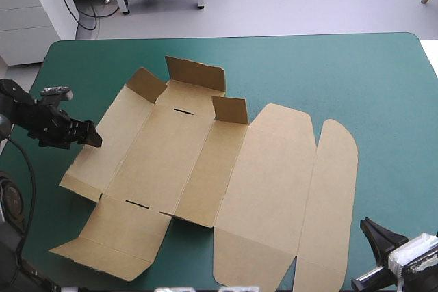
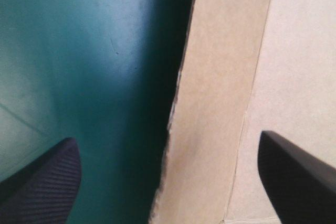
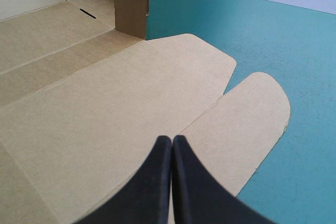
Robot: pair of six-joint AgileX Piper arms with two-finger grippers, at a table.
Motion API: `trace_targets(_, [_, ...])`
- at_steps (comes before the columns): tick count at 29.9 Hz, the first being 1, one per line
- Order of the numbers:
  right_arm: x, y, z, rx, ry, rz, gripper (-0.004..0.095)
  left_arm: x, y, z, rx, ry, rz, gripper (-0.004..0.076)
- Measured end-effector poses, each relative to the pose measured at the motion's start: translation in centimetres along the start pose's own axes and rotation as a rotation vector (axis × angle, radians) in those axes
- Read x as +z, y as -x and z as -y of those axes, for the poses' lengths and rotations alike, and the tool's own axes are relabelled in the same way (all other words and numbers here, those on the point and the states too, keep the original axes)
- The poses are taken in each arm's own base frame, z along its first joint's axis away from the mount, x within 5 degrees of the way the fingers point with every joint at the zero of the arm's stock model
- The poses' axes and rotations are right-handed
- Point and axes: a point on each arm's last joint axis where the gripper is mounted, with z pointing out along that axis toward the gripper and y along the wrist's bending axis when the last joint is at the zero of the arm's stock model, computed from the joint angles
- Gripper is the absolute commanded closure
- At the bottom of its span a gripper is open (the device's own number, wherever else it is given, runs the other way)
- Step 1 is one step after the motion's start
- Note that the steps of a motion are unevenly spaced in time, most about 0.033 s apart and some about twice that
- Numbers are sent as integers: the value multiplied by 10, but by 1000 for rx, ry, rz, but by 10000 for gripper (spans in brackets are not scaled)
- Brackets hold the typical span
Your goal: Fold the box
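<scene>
Between the spread fingers of the left claw (image 2: 167,142): the outer edge of one side panel (image 2: 210,108) of the box (image 1: 198,162). One black finger sat over the teal-green bench (image 1: 342,73), the other over brown board. The claw stood wide with nothing gripped; whether it touched the board could not be made out. A dark shadow ran under that edge, so the panel looked slightly lifted there.

The box lay ahead of both claws at mid-bench, mostly flat. Three small flaps (image 1: 195,73) at its far end stood up. The lid panel (image 1: 274,182) and rounded tuck flap (image 1: 335,189) lay flat ahead of the right claw (image 3: 172,142). The right claw was pinched to a point, holding nothing, by the lid's near corner.

Judgement: first wall-raising step, barely begun. The next move probably called for the left claw to narrow on the panel edge, or slip under it, and swing the panel upright along its crease. The right claw might press the base so the sheet did not slide.
</scene>
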Motion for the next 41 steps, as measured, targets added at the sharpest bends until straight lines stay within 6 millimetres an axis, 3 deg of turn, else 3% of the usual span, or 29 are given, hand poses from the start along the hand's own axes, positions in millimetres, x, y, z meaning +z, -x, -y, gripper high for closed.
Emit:
trace_targets(8, [0,0,0,0,0,0,929,42,-18,-3,-56,-109,-90,88])
trace_targets(13, [0,0,0,-1,0,0,929,44,-24,2,-46,-144,-65,132])
trace_targets(22, [0,0,0,-4,0,0,929,49,-24,7,-24,-149,-81,319])
trace_targets(25, [0,0,0,-4,0,0,929,50,-25,7,-24,-149,-88,433])
trace_targets(29, [0,0,0,-4,0,0,929,53,-27,6,-18,-148,-114,731])
trace_targets(41, [0,0,0,-4,0,0,929,41,-23,12,37,-139,-108,731])
